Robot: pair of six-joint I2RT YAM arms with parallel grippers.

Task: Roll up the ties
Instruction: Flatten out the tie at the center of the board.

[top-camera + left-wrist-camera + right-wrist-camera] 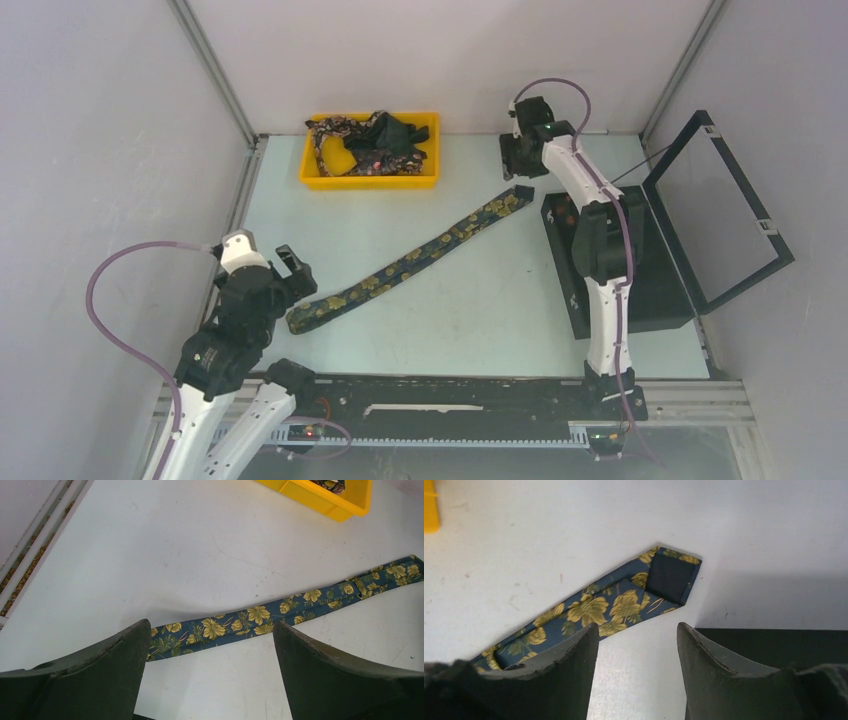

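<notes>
Lying flat, the gold-flowered navy tie (410,262) is unrolled; left fingers (100,675), right fingers (554,675) spread, seemingly empty.

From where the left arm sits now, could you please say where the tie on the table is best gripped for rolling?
Grip the near end of the tie, beside the open left gripper, coming straight down with fingers across its width. It lies flat and straight, with that end free on the bare table.
</notes>
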